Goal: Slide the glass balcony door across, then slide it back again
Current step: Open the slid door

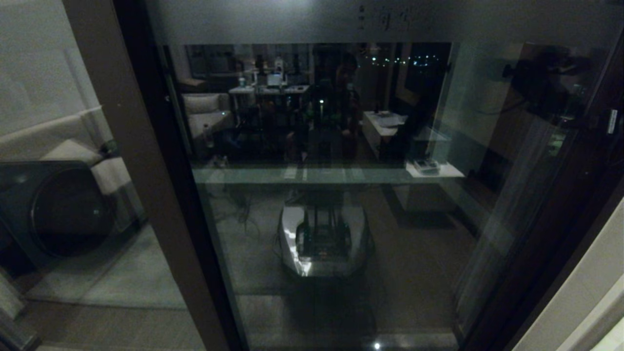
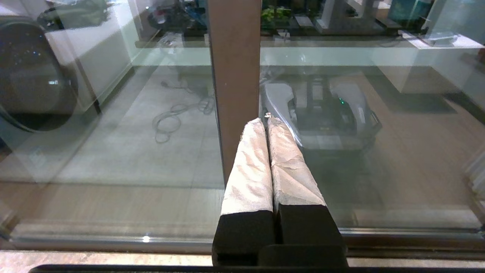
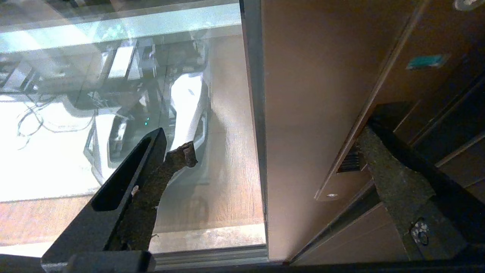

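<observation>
Right gripper (image 3: 265,151) w/ jaws spread wide, straddling the glass balcony door (image 3: 310,94) stile; one finger by handle slot (image 3: 346,163), prob. for pushing sideways. Left gripper (image 2: 267,121) shut, parked.

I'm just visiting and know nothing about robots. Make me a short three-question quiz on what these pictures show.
1. True or false: the left gripper is shut and holds nothing.
2. How do the right gripper's jaws stand? A) pressed together B) wide apart, either side of the door stile C) clamped on a cup
3. Fill in: seen through the glass left of the brown post is the round door of a ____.

Key: 1 true; 2 B; 3 washing machine.
</observation>
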Available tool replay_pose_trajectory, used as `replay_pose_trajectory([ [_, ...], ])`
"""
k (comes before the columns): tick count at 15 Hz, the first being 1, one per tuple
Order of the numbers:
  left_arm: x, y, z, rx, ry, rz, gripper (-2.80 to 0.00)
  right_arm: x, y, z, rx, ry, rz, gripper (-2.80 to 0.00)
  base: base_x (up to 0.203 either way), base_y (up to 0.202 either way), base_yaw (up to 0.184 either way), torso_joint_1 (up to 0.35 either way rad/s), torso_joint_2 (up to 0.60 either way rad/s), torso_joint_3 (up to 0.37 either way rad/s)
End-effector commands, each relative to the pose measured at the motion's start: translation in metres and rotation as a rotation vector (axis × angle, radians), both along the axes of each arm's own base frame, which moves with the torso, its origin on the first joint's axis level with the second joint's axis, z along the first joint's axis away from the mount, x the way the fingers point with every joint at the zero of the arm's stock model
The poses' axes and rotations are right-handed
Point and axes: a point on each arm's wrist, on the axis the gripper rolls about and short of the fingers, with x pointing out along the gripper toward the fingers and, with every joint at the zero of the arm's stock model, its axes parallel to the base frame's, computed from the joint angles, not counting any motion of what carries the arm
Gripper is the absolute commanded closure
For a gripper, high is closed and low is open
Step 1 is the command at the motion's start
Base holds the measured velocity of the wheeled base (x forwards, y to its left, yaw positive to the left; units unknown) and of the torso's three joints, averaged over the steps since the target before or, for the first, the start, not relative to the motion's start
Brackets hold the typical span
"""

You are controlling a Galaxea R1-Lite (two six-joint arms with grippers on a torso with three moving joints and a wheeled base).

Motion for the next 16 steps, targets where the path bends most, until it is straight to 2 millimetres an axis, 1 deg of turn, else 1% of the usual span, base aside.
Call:
replay_pose_trajectory([
  [1,0.000,0.000,0.000,0.001,0.003,-0.001,0.00,-0.001,0.003,0.001,0.004,0.001,0.009,-2.80,0.000,0.000,0.000,0.000,0.00,0.000],
  [6,0.000,0.000,0.000,0.000,0.003,-0.001,0.00,-0.002,0.015,0.001,0.009,0.012,0.035,-2.80,0.000,0.000,0.000,0.000,0.00,0.000],
  [12,0.000,0.000,0.000,0.000,0.003,-0.001,0.00,-0.003,0.017,0.002,0.007,0.009,0.037,-2.80,0.000,0.000,0.000,0.000,0.00,0.000],
  [16,0.000,0.000,0.000,0.000,0.003,-0.001,0.00,-0.003,0.023,0.003,0.007,0.011,0.049,-2.80,0.000,0.000,0.000,0.000,0.00,0.000],
])
